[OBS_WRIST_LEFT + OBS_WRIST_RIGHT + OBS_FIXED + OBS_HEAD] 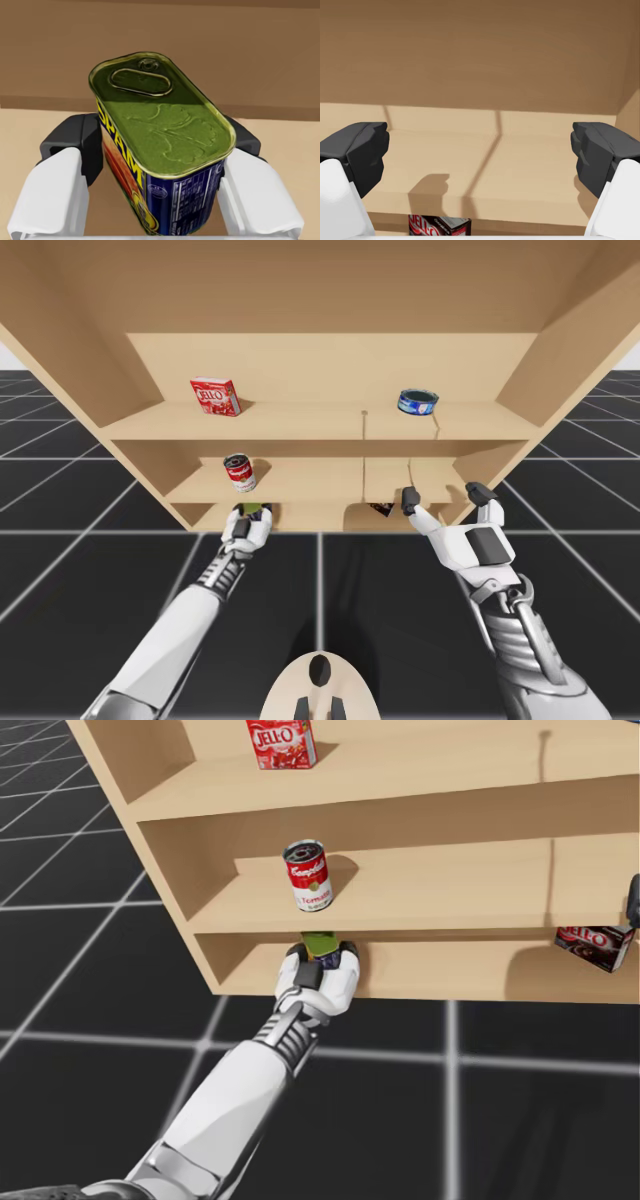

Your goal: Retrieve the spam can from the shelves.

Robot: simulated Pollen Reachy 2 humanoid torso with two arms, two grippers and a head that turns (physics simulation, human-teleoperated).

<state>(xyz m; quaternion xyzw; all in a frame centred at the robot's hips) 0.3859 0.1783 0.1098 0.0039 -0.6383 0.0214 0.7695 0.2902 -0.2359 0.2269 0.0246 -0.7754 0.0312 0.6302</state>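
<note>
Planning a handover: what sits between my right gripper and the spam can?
A dark box on the lowest shelf lies between the right gripper and the spam can; the high view shows it.

There are three cans: one blue rectangular can (165,145), one red-and-white round can (239,472), one low blue round can (417,402); there are two boxes: one red box (214,397), one dark box (595,946); one wooden shelf unit (300,422) has three shelves; the grippers number two, my left gripper (255,510) and my right gripper (445,497).
</note>
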